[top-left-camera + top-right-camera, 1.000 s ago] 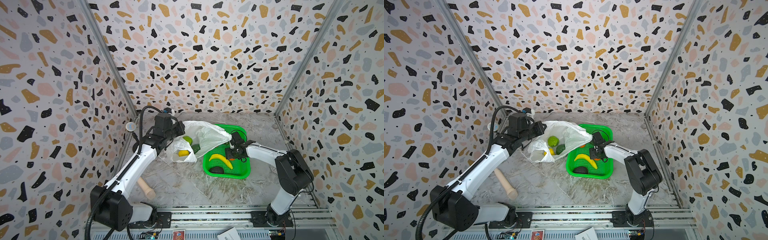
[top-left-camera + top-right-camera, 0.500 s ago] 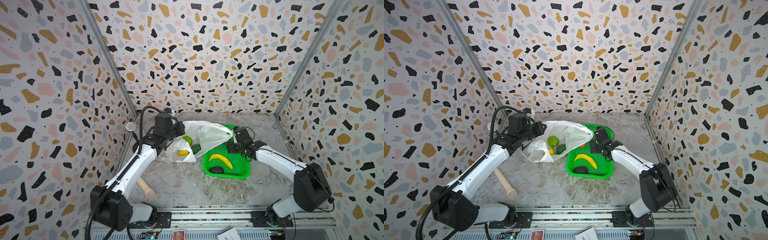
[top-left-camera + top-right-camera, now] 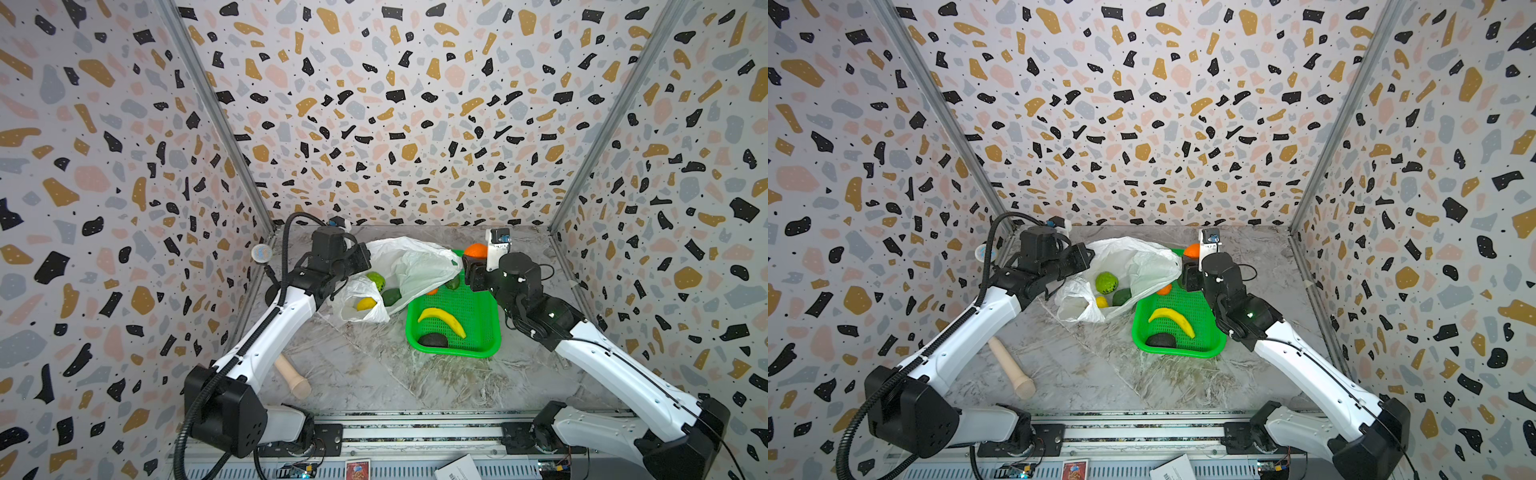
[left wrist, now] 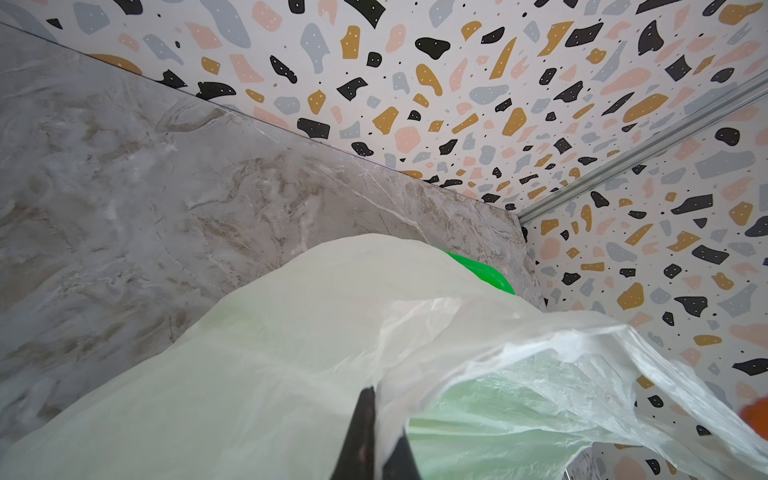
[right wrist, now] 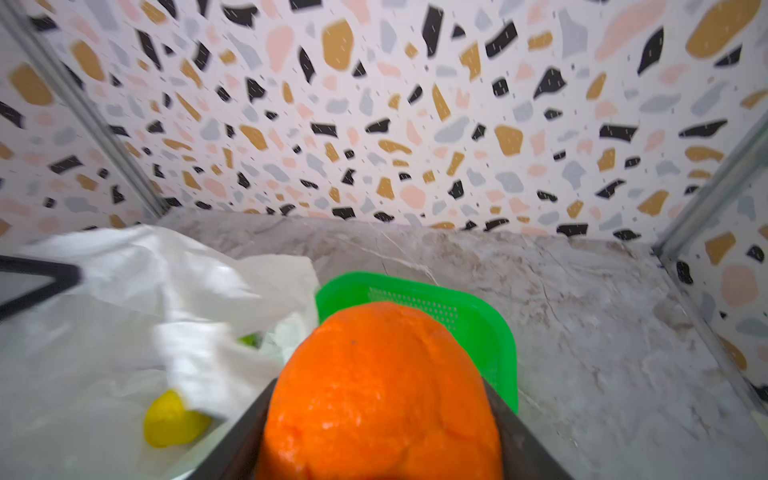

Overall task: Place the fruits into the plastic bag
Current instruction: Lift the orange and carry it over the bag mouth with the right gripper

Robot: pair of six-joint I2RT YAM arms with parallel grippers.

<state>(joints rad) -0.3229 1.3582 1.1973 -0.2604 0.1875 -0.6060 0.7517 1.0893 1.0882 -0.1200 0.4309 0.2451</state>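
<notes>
Orange [image 3: 475, 250] clamped in right gripper [image 5: 380, 432], jaws approx. half-wide. Pos. right of plastic bag [image 3: 415, 266] mouth, held up by left gripper [image 4: 379, 440] pinched on rim; move over it, lower inside, then release.

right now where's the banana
In both top views the banana lies in the green basket right of centre, behind the blackish avocado and right of the plastic bag.
</notes>
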